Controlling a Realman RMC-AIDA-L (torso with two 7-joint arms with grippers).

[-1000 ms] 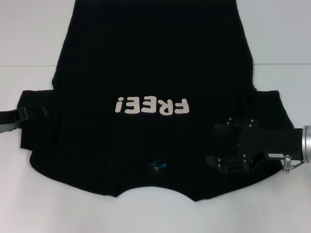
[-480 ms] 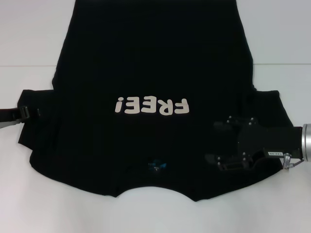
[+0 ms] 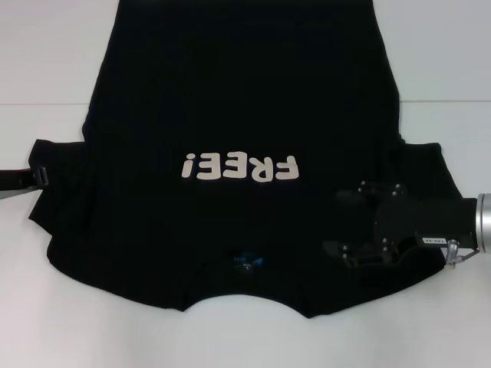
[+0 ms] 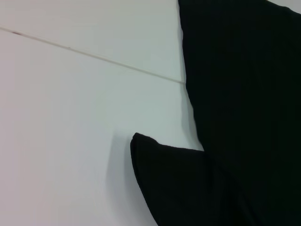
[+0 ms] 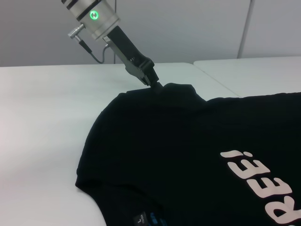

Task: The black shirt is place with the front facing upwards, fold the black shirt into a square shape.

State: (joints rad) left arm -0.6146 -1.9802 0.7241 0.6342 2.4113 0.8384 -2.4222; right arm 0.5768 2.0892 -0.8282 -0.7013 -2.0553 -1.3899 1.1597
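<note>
Black shirt [image 3: 238,115] unmoved, left gripper [image 3: 42,177] now closing.

The black shirt [image 3: 238,115] lies spread flat, front up, on a white surface, filling most of the head view. Its collar sits at six o'clock, the hem running out of frame at twelve. Off-white "FREE!" lettering [image 3: 239,168] crosses the chest, upside down in this view. A small blue neck label [image 3: 247,262] shows inside the collar. Short sleeves spread toward three and nine o'clock.
</note>
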